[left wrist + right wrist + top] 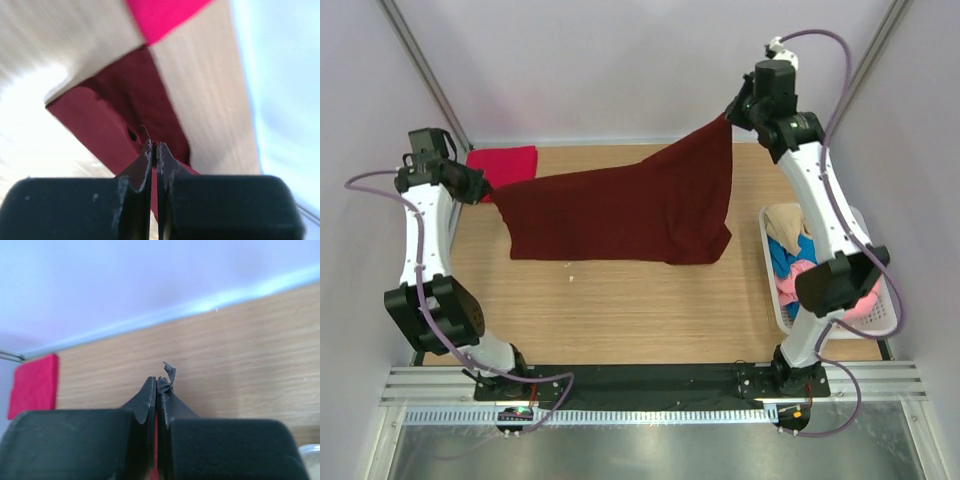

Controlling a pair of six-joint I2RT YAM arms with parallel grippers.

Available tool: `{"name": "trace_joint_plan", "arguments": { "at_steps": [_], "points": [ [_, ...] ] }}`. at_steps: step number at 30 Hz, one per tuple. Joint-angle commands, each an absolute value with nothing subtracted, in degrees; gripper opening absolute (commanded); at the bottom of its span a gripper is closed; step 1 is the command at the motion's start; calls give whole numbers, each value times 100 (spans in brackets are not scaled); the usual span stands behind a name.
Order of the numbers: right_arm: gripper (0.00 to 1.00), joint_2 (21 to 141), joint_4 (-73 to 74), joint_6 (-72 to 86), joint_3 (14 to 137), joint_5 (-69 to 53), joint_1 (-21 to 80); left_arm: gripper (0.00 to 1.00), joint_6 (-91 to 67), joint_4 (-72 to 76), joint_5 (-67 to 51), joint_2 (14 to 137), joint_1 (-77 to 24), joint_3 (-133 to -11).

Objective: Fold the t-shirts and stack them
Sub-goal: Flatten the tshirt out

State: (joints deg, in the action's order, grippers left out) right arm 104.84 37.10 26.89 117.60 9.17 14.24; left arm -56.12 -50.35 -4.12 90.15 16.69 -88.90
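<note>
Wooden counter (620, 320) lies under your maroon t-shirt (630, 215): its long axis runs left-right, starting beside the crimson t-shirt (503, 162), far end lifted. Your left claw (483, 190) and right claw (732, 112) each clamp a corner; the top external view shows them pinched tight on cloth.

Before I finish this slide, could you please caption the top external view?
Left gripper and right gripper hold the maroon t-shirt over the table.

White-linked arms (417, 245), black joints (435, 310), lilac cables (817, 33); blocky black left hand (154, 146) and right hand (156, 381).
</note>
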Motion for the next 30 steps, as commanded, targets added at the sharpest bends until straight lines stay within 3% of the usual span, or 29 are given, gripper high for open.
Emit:
{"name": "trace_joint_plan", "arguments": {
  "at_steps": [1, 5, 13, 23, 30],
  "points": [
    [1, 9397, 3068, 2347, 12076, 1406, 1441, 0, -5477, -5123, -379, 8412, 1460, -9709],
    [1, 8659, 2892, 2049, 12138, 1521, 1433, 0, -5028, -5880, 692, 8202, 749, -11011],
    [1, 7516, 2996, 1600, 12708, 1450, 1433, 0, -4940, -6003, 905, 7718, 615, -12549],
    [1, 7031, 3278, 1485, 13525, 1442, 1433, 0, -4702, -5951, 1520, 7321, 44, -13850],
    [1, 6689, 3428, 1380, 13957, 1362, 1433, 0, -4360, -5678, 1898, 6856, -307, -14071]
  ]
}}
